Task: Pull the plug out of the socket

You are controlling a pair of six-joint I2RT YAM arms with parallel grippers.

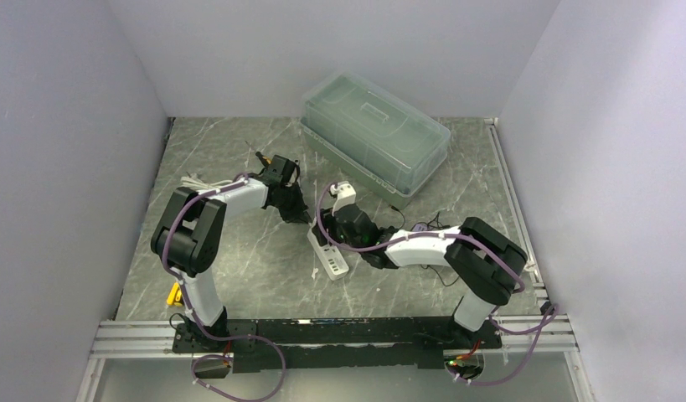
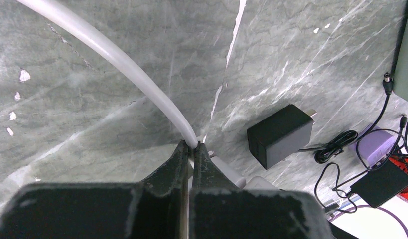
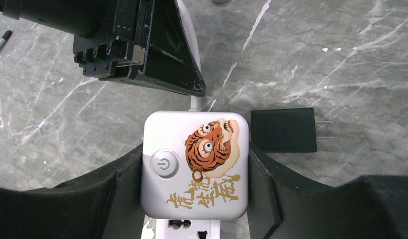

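A white socket strip (image 3: 194,164) with a tiger picture and a power button on its head lies on the marble table; it also shows in the top view (image 1: 329,255). My right gripper (image 3: 196,167) is shut on the strip's head, one finger against each side. The strip's white cable (image 2: 127,64) runs away from it. My left gripper (image 2: 192,146) is shut on that cable close to the strip and also shows in the right wrist view (image 3: 142,45). A black plug adapter (image 3: 284,130) lies loose on the table beside the strip, its two prongs bare and pointing away.
A clear lidded storage box (image 1: 374,134) stands at the back right. Black cords, another black adapter (image 2: 381,181) and a purple item (image 2: 378,144) lie to the right. A yellow object (image 1: 173,293) lies near the left arm's base.
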